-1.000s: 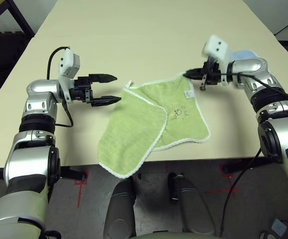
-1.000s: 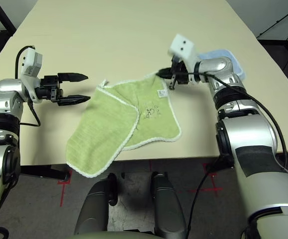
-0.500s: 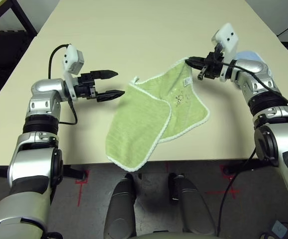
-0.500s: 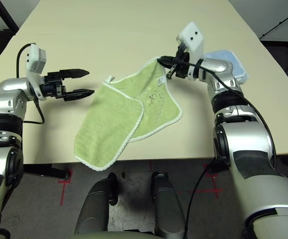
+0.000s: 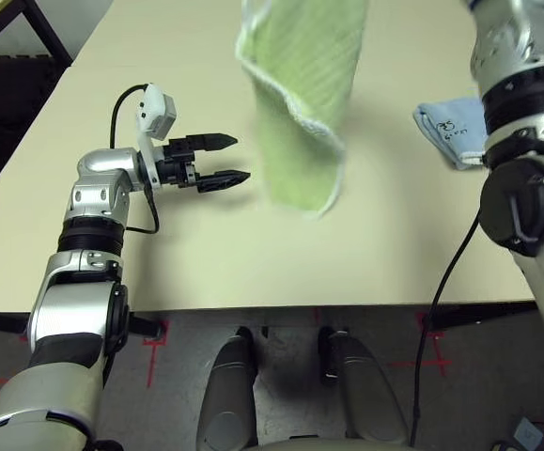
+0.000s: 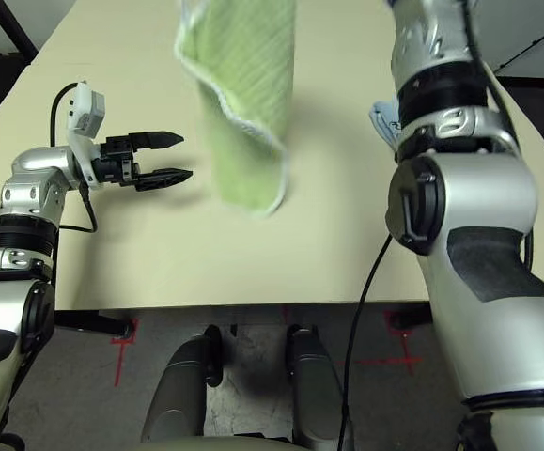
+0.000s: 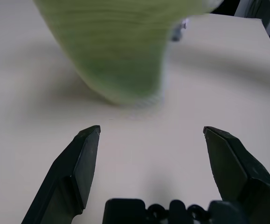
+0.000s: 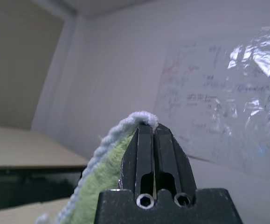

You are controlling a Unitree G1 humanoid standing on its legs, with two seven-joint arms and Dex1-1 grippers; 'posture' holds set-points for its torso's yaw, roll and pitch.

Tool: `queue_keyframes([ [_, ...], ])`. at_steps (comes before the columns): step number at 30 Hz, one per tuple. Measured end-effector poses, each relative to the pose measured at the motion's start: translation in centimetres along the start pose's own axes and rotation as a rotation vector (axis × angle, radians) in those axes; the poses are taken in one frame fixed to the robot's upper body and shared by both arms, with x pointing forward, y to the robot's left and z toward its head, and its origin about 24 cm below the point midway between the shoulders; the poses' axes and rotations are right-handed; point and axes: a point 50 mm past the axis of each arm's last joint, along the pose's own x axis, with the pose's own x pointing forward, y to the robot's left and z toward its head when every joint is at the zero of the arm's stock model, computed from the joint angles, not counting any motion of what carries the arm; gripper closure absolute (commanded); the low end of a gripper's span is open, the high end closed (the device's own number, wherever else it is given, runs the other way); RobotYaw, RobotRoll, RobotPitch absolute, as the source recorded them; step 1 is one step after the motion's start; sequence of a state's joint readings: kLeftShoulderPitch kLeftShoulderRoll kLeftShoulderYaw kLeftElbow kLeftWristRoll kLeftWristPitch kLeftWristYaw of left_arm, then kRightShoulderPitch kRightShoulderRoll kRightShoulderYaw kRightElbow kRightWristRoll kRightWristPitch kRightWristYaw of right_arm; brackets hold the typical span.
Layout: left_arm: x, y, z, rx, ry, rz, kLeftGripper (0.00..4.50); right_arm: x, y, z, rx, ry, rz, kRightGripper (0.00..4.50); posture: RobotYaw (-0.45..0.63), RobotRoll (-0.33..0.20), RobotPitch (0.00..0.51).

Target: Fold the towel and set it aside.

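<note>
Working at the table [image 5: 206, 254], wide and pale. Holding the towel [image 5: 304, 94] up over the middle of the table by one corner, cloth hanging in a long loose drape with the white edging down one side. Not managing to tell whether the low end is brushing the tabletop or hanging just above it. Carrying that load on the right arm [image 5: 525, 188], raised high. Keeping the left arm [image 5: 93, 216] low and level beside the hanging cloth. Leaving the blue cloth [image 5: 450, 127] lying flat near the right arm, well apart from the towel.

Clamping the right gripper [image 8: 148, 128] together on the towel's edged corner, fingers pressed tight with green cloth [image 8: 104, 186] spilling out beside them. Holding the left gripper [image 5: 241, 158] wide apart, gripping nothing, aimed at the drape from just beside it.

Judging the step: opening the towel out in the air before the fold proper; nothing folded neatly yet, nothing set aside. Next move probably calling for the left gripper reaching in and pinching a free corner or edge, then laying the cloth flat.

Getting the clamp itself, against a wall with writing, from the right wrist view. Getting the gap between the open fingers [image 7: 86, 154] and the towel's low end from the left wrist view. Getting the lower part of the drape and the blue cloth from the head views.
</note>
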State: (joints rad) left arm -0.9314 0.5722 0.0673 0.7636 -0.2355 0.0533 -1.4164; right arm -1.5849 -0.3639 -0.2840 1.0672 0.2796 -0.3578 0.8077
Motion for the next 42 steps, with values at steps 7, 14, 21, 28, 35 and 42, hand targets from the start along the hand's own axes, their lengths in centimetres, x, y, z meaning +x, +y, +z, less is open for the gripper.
queue_keyframes([
  [7,0.3,0.1,0.0,-0.03,-0.008,0.023,0.0,-1.4,1.1,-3.3,0.02,0.141,0.032,4.48,-0.02,0.0,0.195],
  [14,3.6,2.1,1.9,-0.035,-0.064,0.255,0.0,-1.0,1.7,-3.7,0.029,0.156,0.042,4.48,-0.01,0.0,0.19],
  [21,6.8,3.0,3.4,-0.078,-0.113,0.393,0.0,-1.0,1.7,-3.8,0.036,0.163,0.033,4.48,-0.01,0.0,0.187],
  [28,9.5,3.3,4.4,-0.11,-0.162,0.492,0.0,-0.9,1.7,-3.6,0.04,0.148,0.028,4.48,-0.02,0.0,0.187],
  [35,10.7,3.0,3.1,-0.145,-0.112,0.524,0.0,-0.8,1.2,-3.0,0.056,0.125,-0.001,4.48,-0.02,0.0,0.188],
  [42,9.6,3.2,1.5,-0.108,0.004,0.575,0.0,-0.1,-1.4,0.7,0.027,0.006,-0.105,4.48,-0.02,0.0,0.192],
])
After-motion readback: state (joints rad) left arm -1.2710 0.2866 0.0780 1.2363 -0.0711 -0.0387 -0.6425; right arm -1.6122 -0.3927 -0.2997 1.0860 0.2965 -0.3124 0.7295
